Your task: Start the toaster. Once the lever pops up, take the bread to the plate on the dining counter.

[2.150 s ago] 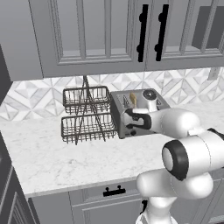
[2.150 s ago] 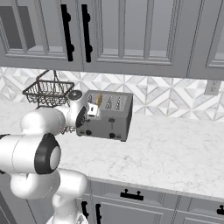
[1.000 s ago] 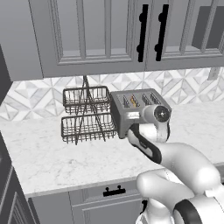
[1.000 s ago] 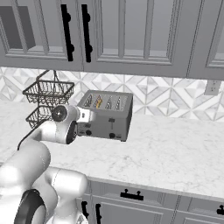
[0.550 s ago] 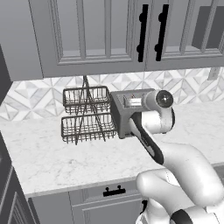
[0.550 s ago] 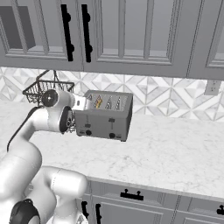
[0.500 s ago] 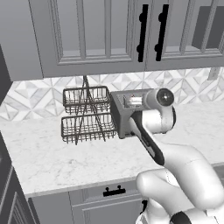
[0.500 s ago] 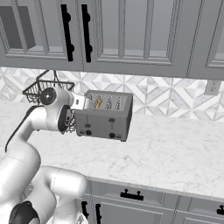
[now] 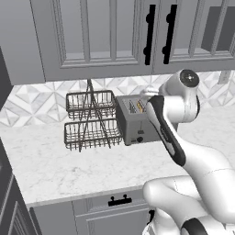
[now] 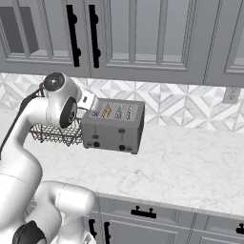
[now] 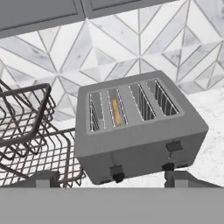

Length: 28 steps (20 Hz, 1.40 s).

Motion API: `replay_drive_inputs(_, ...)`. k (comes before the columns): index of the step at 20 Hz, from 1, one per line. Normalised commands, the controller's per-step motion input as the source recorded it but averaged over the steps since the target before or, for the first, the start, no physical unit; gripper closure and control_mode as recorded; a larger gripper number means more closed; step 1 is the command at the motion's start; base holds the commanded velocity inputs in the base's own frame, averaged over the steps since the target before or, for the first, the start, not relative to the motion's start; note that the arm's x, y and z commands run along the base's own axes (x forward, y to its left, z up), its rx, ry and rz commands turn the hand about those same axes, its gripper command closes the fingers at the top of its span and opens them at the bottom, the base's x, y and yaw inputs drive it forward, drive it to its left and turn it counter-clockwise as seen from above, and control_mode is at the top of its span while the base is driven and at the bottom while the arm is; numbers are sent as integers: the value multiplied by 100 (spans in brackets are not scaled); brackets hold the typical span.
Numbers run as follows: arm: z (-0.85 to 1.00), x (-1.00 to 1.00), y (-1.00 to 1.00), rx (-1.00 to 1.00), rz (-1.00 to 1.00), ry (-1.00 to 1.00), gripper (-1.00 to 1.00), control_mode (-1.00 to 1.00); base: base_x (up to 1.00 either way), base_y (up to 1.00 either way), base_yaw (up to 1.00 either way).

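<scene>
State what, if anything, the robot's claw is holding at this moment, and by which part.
Nothing is held. The claw hangs open in front of the toaster, its fingertips apart with nothing between them. The bread sits in a toaster slot.

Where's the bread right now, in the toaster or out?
In. The bread sits sunk edge-on in the second slot from the left of the toaster, top edge below the slot rim.

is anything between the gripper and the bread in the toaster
Nothing visible is. In the hand view the gripper hangs open above the front of the toaster, and the bread sits low in the second slot from the rack side. The rack stands off to one side.
</scene>
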Motion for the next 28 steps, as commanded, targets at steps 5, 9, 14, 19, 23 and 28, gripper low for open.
replay_drive_inputs(5, 0, -11, 0, 2, 0, 0, -100, -100, 0, 0, 0)
replay_drive_inputs(9, 0, 0, 0, 0, 0, 0, -100, -100, 0, 0, 0)
replay_drive_inputs(14, 0, 0, 0, 0, 0, 0, -100, -100, 0, 0, 0)
replay_drive_inputs(19, 0, 0, 0, 0, 0, 0, -100, -100, 0, 0, 0)
replay_drive_inputs(23, 0, 0, 0, 0, 0, 0, -100, -100, 0, 0, 0)
replay_drive_inputs(28, 0, 0, 0, 0, 0, 0, -100, -100, 0, 0, 0)
